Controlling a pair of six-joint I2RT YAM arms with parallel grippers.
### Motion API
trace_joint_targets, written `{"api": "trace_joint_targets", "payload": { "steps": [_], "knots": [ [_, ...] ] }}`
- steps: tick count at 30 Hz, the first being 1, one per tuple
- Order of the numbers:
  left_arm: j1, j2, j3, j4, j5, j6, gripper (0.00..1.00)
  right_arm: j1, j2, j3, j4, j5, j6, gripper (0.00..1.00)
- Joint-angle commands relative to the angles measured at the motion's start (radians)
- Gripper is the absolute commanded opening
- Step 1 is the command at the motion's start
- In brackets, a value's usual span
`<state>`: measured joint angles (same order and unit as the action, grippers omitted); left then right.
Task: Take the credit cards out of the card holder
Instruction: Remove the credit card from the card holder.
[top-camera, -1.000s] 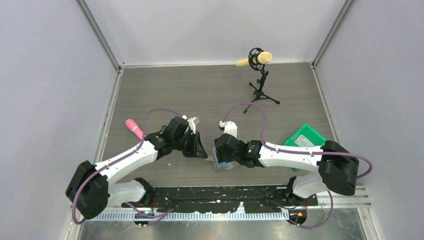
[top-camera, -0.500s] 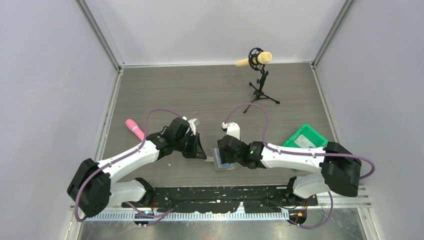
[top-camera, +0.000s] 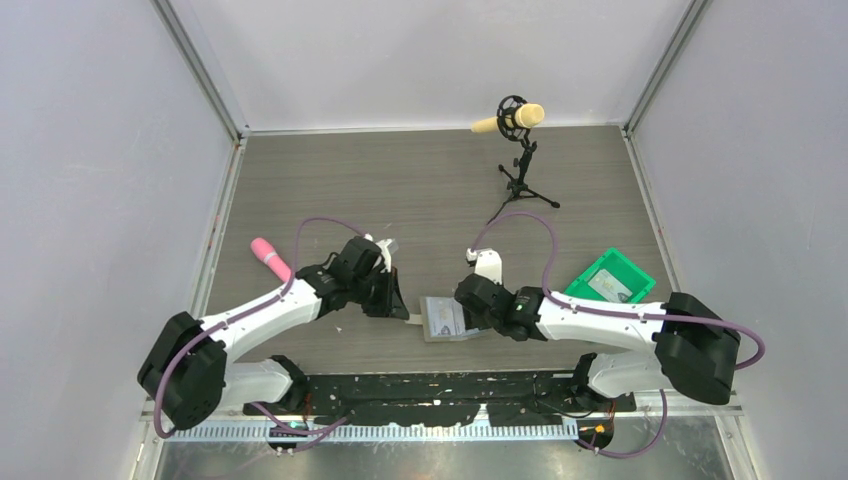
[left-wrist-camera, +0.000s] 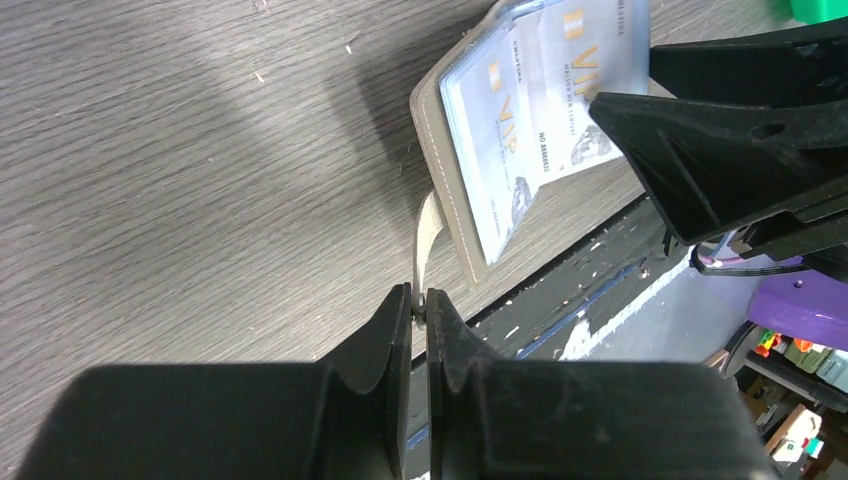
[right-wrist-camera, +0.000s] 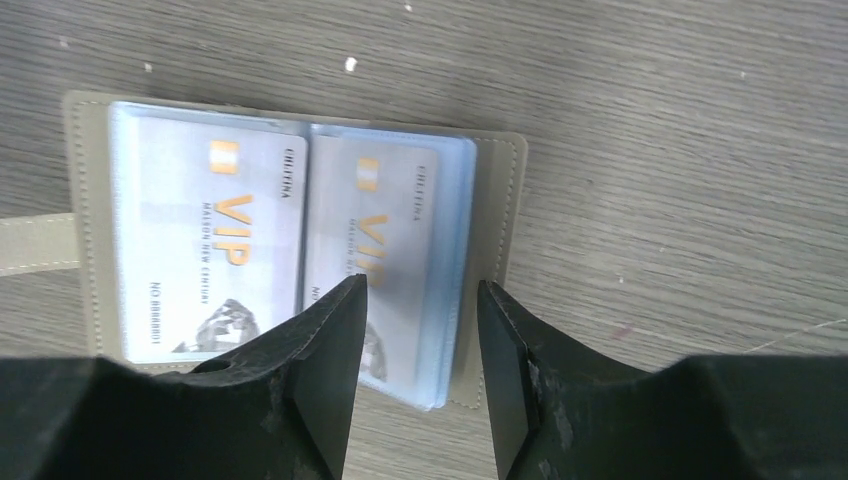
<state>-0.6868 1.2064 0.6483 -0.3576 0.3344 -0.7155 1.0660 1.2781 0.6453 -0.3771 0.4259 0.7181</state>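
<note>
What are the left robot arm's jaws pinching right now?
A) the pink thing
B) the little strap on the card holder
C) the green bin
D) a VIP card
B: the left wrist view shows the left jaws shut on the tan strap that sticks out of the open card holder.

This is a robotics lab, set up as an enclosed test cell. 2 white-and-black robot arms, the left arm (top-camera: 260, 315) and the right arm (top-camera: 600, 318), are bolted to a black mounting plate (top-camera: 440, 390) at the near edge of a grey wood-grain table (top-camera: 400, 180), which is boxed in on 3 sides by plain pale walls (top-camera: 100, 150) set in aluminium frame posts (top-camera: 200, 70). Purple cables (top-camera: 520, 220) loop from the arms, a microphone (top-camera: 520, 117) on a small tripod (top-camera: 525, 185) stands at the far side, and a green plastic bin (top-camera: 610, 280) sits at the right.
</note>
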Motion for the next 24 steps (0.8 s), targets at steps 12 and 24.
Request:
{"api": "trace_joint_targets", "payload": {
  "steps": [12, 24],
  "knots": [
    [0.001, 0.018, 0.022, -0.061, -0.082, 0.048, 0.12, -0.008, -0.008, -0.017, 0.031, 0.015, 0.024, 0.46],
    [0.001, -0.05, 0.102, -0.079, -0.034, 0.007, 0.44, -0.008, -0.026, -0.035, 0.057, -0.007, 0.045, 0.43]
  ]
}}
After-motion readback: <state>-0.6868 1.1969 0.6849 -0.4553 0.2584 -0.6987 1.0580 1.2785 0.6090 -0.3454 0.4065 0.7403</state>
